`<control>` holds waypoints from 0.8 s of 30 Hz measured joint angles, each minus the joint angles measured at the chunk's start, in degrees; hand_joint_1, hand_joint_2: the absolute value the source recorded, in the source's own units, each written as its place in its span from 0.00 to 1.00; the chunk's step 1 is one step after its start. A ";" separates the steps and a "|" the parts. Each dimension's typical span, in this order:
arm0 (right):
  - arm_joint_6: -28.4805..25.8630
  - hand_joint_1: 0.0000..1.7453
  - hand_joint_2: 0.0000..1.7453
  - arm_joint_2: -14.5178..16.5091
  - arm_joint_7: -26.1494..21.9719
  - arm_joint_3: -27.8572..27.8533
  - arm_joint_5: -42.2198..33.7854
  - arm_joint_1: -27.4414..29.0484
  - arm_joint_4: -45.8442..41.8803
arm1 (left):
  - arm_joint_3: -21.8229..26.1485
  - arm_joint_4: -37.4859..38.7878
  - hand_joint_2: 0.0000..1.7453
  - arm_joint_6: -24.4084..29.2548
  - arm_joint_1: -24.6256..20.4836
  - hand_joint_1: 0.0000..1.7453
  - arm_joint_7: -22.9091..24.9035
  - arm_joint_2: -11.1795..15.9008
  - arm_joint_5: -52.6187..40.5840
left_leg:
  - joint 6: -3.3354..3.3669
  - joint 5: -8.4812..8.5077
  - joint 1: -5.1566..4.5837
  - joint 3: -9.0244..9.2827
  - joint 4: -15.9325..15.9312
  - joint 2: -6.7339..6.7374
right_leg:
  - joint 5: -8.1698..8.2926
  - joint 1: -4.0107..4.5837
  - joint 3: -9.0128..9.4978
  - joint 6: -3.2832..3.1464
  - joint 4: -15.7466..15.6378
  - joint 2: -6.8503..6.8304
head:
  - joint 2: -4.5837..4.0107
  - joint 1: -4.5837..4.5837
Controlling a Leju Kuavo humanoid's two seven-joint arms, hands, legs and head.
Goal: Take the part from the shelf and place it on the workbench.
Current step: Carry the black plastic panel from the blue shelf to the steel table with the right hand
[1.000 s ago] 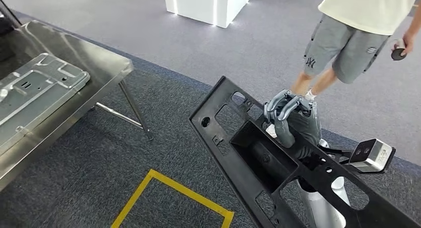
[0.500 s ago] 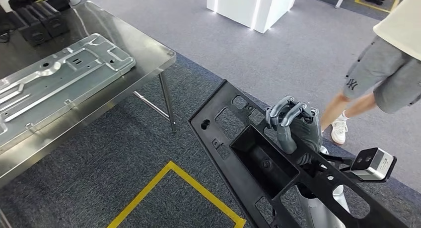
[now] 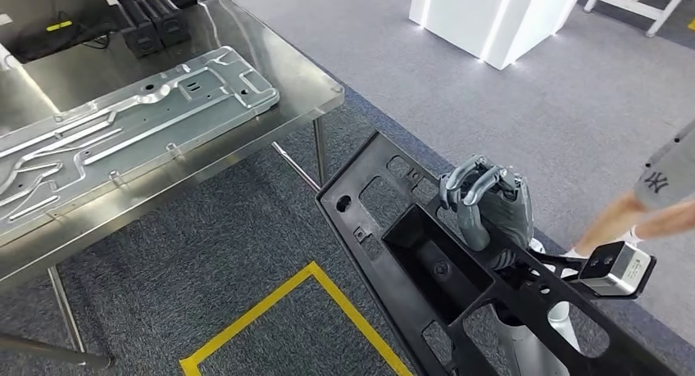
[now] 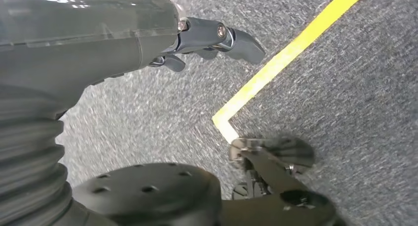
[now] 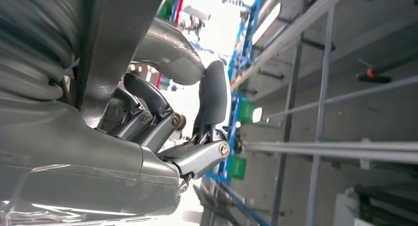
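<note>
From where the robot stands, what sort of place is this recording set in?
Probably a factory-style demo or test floor. A steel workbench carries a stamped metal panel, yellow floor tape marks a station on grey carpet, and the right hand holds a long black plastic part.

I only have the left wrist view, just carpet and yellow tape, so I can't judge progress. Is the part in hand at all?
Observer: Yes. In the head view the right hand grips the long black part, with its fingers hooked over the far edge.
Operator: Where is the workbench?
Observer: The steel workbench stands ahead on the robot's left. The part is not over it yet.
Operator: Anything on it already?
Observer: A silver pressed-metal panel lies flat on it, with black boxes at the far end.
</note>
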 joint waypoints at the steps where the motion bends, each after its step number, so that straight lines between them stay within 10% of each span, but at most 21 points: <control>1: -0.01 1.00 1.00 0.02 0.05 0.00 0.01 0.00 -0.02 | -0.01 0.00 1.00 -0.05 -0.05 0.00 -0.13 0.00 -0.01 | -0.23 -1.02 0.19 -1.54 3.01 0.50 | -0.12 0.03 0.03 0.03 0.04 -0.89 | 0.00 -0.01; 3: 0.00 1.00 1.00 0.03 0.13 0.00 0.01 -0.01 -0.04 | -0.01 0.00 1.00 -0.16 -0.07 0.00 -0.33 0.01 -0.04 | -0.65 0.24 0.60 -1.37 2.72 1.00 | -0.40 -0.02 0.16 0.29 0.17 -2.48 | 0.00 -0.01; 5: 0.03 1.00 1.00 0.04 0.15 0.00 0.01 -0.09 -0.05 | -0.01 0.00 1.00 -0.20 -0.10 0.00 -0.44 0.02 0.06 | -0.82 3.87 0.78 2.71 -5.06 2.94 | -0.91 -0.07 0.40 0.79 0.59 -3.88 | 0.00 -0.01; 8: 0.18 1.00 1.00 0.04 0.31 0.02 0.00 -0.56 -0.07 | -0.01 0.00 1.00 -0.19 -0.29 0.00 -0.65 -0.03 0.24 | 0.21 5.68 0.44 6.02 -11.63 4.90 | -1.63 0.34 0.59 1.67 1.22 -5.37 | 0.00 0.01; 10: 0.26 1.00 1.00 0.09 0.51 0.04 -0.02 -0.97 -0.08 | -0.01 0.00 1.00 -0.16 -0.31 0.00 -0.71 -0.05 0.28 | 1.10 5.78 0.30 5.96 -11.70 3.52 | -1.83 0.29 0.76 2.20 1.22 -6.30 | 0.00 0.01; 13: 0.37 1.00 1.00 0.21 0.73 0.10 -0.02 -1.74 -0.13 | 0.01 0.00 1.00 -0.06 -0.25 0.00 -0.69 -0.06 0.38 | 2.05 6.09 0.44 6.24 -12.15 1.62 | -4.55 -0.24 -0.56 2.95 5.01 -3.23 | 0.00 0.04; 17: 0.21 1.00 1.00 0.05 1.07 0.13 -0.25 -2.14 -0.09 | -0.01 0.01 1.00 0.09 -0.08 0.00 -0.62 -0.12 0.38 | 2.60 6.14 0.06 6.24 -12.12 -1.08 | -9.32 -0.24 -7.61 2.81 18.20 0.69 | 0.00 0.04; 21: -0.14 1.00 1.00 -0.57 0.88 0.12 -0.60 -2.03 -0.11 | 0.02 0.01 1.00 0.22 0.51 0.00 -0.41 -0.22 0.07 | 2.62 6.11 -0.32 6.57 -12.09 -3.15 | -1.64 0.58 -3.73 1.01 6.97 1.77 | 0.00 0.04; 24: -0.01 1.00 1.00 -1.14 -0.05 0.11 0.13 -1.61 -0.28 | 0.01 0.02 1.00 0.18 0.69 0.00 -0.38 -0.41 -0.17 | 2.00 6.08 -0.26 6.34 -12.15 -3.83 | -0.23 1.20 -1.89 0.15 1.88 2.42 | 0.00 0.04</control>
